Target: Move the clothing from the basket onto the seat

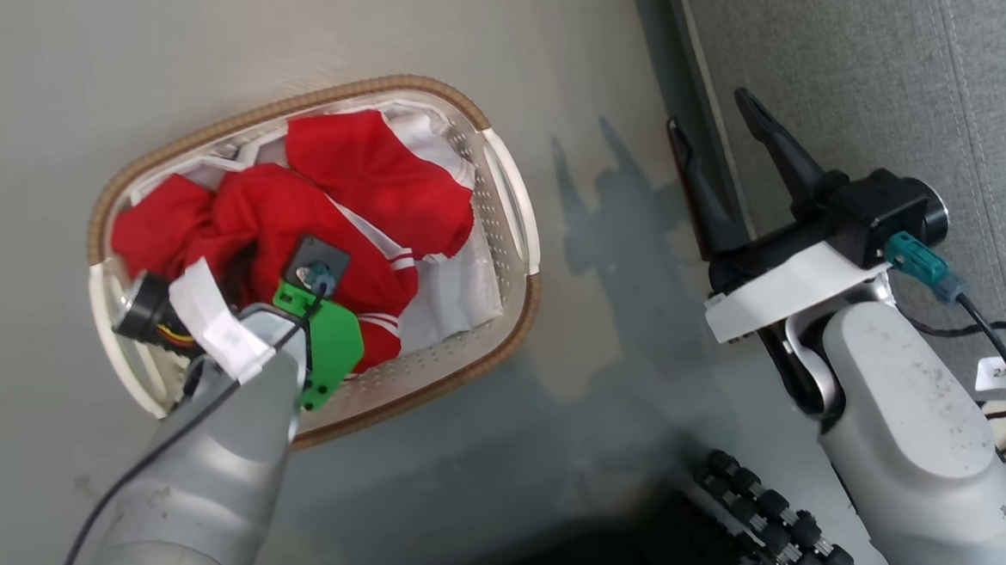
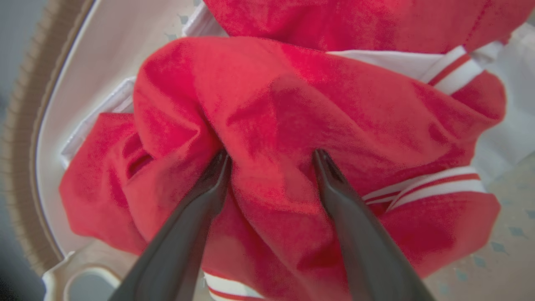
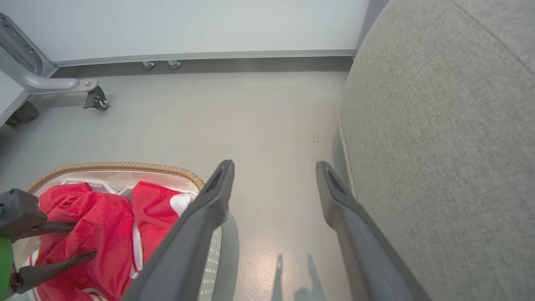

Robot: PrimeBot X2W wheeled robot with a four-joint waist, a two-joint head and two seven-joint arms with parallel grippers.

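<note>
**Left gripper** (image 2: 271,161): released, jaws spread wide. Both fingertips are just above the clothing (image 2: 292,96). A raised fold of red fabric stands below the fingers and is not clamped. The clothing lies bunched inside the basket (image 2: 104,54), directly under and ahead of this gripper. Its white-striped trim runs just beyond the finger on the right of the left wrist view. The basket wall curves round past the opposite finger. In the head view, a white sheet (image 1: 460,293) lies under the garments on the side toward the other arm.

**Right gripper** (image 1: 709,110): released, jaws spread, nothing between them. It hangs over the floor (image 3: 271,117), well apart from the basket. The seat (image 3: 439,146) lies close beside the finger facing away from the basket. Contact between that finger and the seat cannot be confirmed.
</note>
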